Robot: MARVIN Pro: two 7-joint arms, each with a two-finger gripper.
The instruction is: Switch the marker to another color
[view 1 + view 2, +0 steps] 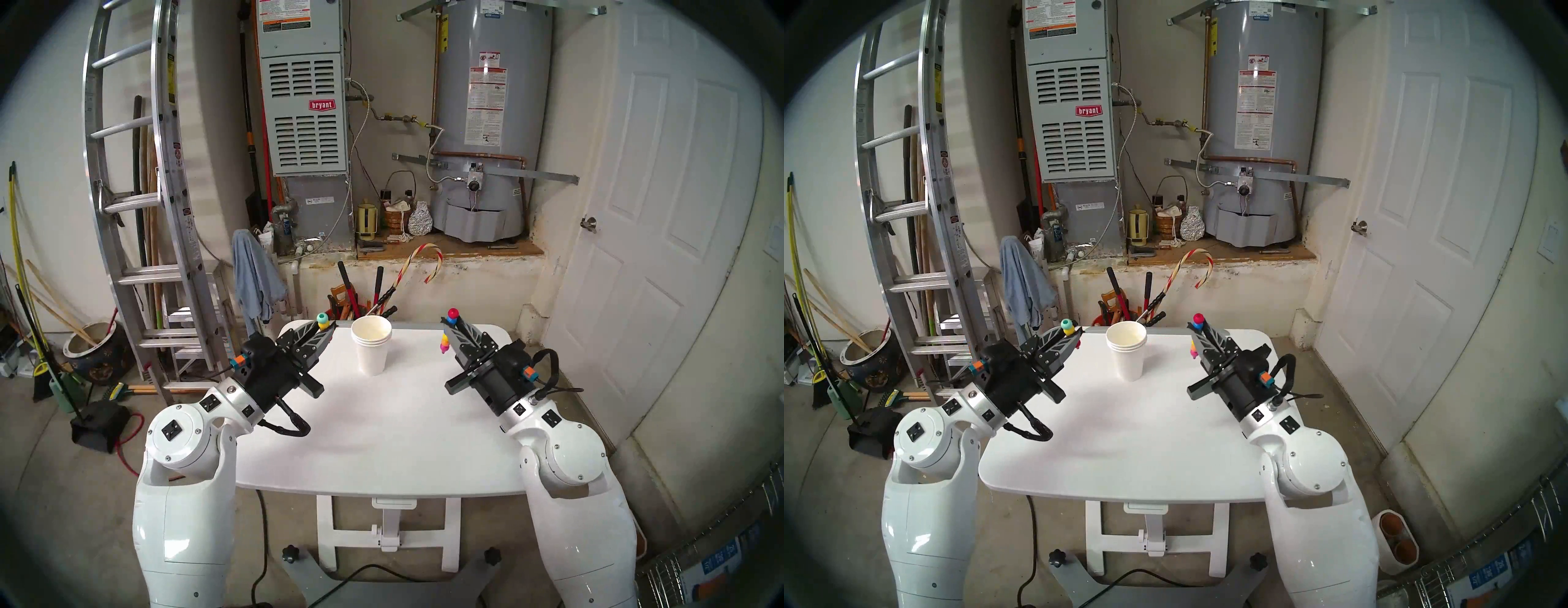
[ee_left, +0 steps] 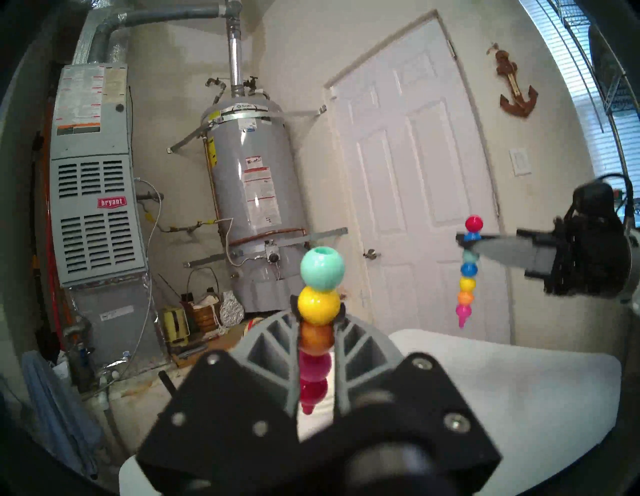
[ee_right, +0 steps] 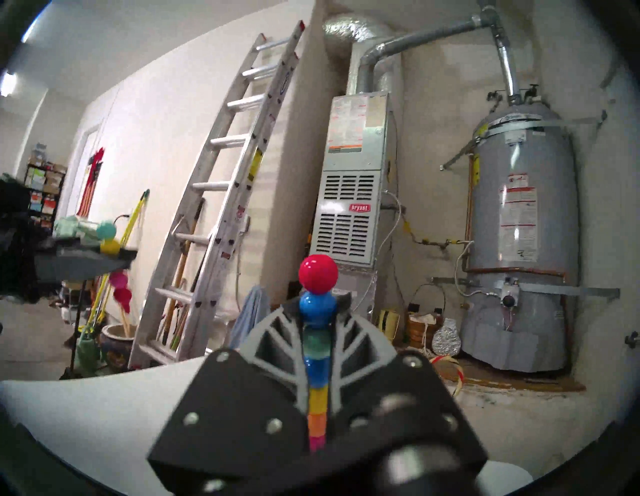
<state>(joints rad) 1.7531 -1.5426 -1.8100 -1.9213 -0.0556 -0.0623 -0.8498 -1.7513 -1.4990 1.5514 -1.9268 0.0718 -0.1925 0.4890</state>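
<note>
Above white table (image 1: 382, 424), marker split: teal-topped piece (image 1: 323, 321) clenched in left claw (image 1: 326, 327), red-topped piece (image 1: 452, 316) in right claw (image 1: 449, 329)

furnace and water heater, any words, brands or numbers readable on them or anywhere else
"bryant": red badge on the grey furnace.
"Smith": band at the top of the grey water heater, faint; anything before it is unreadable.
Warning labels on the furnace, water heater and ladder: too small or blurred to read.

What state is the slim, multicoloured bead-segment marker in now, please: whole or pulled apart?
Pulled apart: the left gripper holds the teal-topped piece, the right gripper the red-topped piece.
</note>
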